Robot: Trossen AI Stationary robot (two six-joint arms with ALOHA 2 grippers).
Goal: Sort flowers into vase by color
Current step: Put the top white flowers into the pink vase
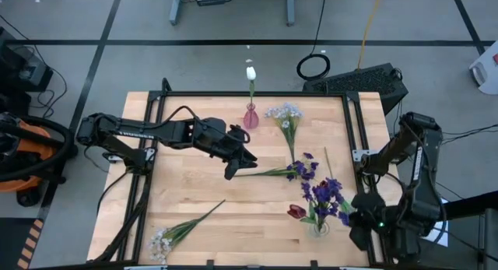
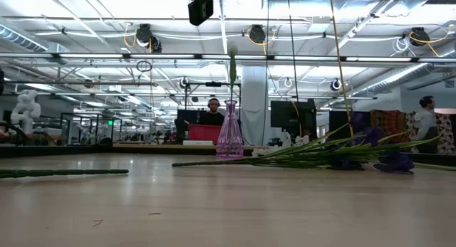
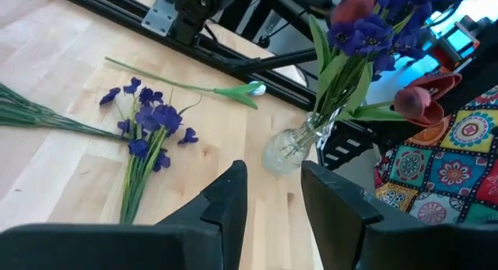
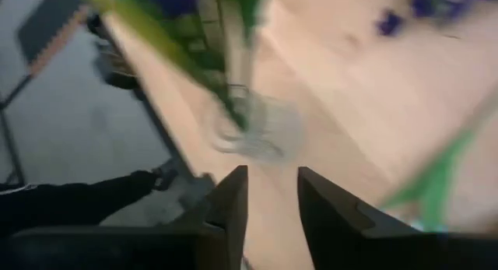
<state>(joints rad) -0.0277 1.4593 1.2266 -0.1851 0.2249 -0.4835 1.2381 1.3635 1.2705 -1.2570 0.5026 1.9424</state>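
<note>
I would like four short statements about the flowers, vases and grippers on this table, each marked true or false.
1. The pink vase holds a white tulip. True.
2. The clear vase is empty. False: it holds purple flowers and a dark red tulip.
3. The left gripper holds a flower. False: its fingers are open and empty above the table.
4. A spray of tiny white blossoms lies near the table's front left corner. True.

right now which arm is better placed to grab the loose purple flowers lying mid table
Left. The left gripper hangs open over the table's middle, right beside the stem of the loose purple flowers. The right gripper sits at the table's edge by the clear vase, farther from them.
</note>
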